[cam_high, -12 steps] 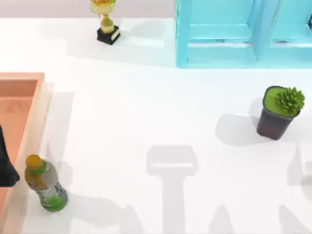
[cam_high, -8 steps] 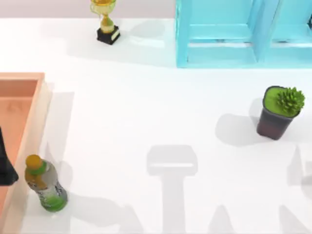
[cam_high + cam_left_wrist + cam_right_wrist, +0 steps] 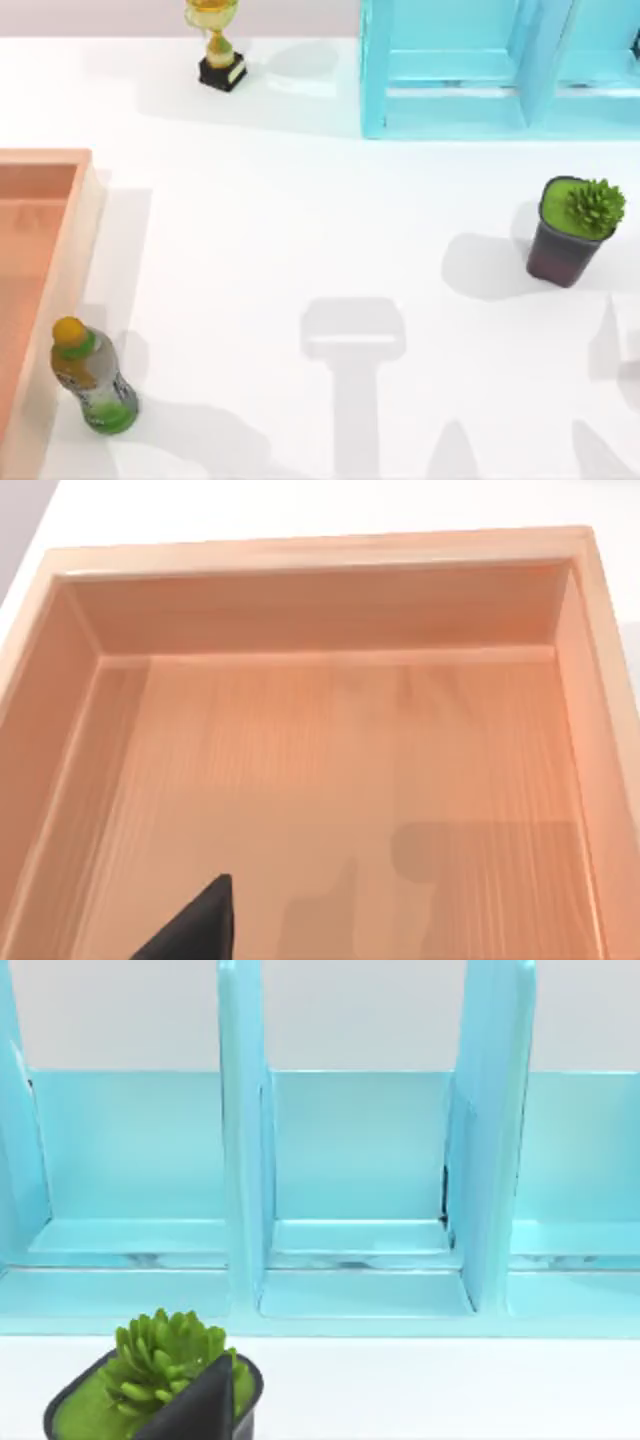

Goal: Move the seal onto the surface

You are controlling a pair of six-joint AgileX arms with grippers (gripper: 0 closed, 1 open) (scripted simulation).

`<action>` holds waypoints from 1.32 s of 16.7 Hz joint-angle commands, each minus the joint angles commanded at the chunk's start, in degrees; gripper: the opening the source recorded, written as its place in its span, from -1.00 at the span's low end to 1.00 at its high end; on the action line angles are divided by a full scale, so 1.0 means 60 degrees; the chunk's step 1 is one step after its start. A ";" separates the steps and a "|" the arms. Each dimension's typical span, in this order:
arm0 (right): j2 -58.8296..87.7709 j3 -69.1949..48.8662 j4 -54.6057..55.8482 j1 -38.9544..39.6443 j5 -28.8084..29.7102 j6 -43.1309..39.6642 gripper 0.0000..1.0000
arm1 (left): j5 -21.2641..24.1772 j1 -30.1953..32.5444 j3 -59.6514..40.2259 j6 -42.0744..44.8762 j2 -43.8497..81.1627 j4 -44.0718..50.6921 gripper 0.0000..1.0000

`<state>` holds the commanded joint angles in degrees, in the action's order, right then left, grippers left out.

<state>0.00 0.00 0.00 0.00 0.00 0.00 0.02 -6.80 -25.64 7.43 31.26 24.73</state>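
While its grip state is unclear, left end effector (image 3: 195, 930) hovers over the tray (image 3: 320, 550).

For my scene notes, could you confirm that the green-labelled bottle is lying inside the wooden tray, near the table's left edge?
Not quite: the bottle is near the table's left edge, but it lies outside the wooden tray, on the white tabletop just beside the tray's right wall. The top view shows this, and the left wrist view shows the tray floor bare.

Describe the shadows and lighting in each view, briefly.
Top view: soft grey shadows lie left of the plant pot and trophy on the surface. Left wrist view: faint shadow on the tray floor. Right wrist view: cabinet evenly lit.
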 joint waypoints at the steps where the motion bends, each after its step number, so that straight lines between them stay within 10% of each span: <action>1: 0.0000 0.0000 0.0000 0.0000 0.0000 0.0000 1.00 | 0.0001 -0.0178 -0.0672 0.0193 0.0879 0.0645 1.00; 12: 0.0000 0.0000 0.0000 0.0000 0.0000 0.0000 1.00 | -0.0020 -0.1872 -0.6944 0.1974 0.9386 0.6670 1.00; 22: 0.0000 0.0000 0.0000 0.0000 0.0000 0.0000 1.00 | -0.0028 -0.2022 -0.7471 0.2144 1.0262 0.7138 1.00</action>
<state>0.00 0.00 0.00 0.00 0.00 0.00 -0.15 -18.93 -70.47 20.29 92.83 67.55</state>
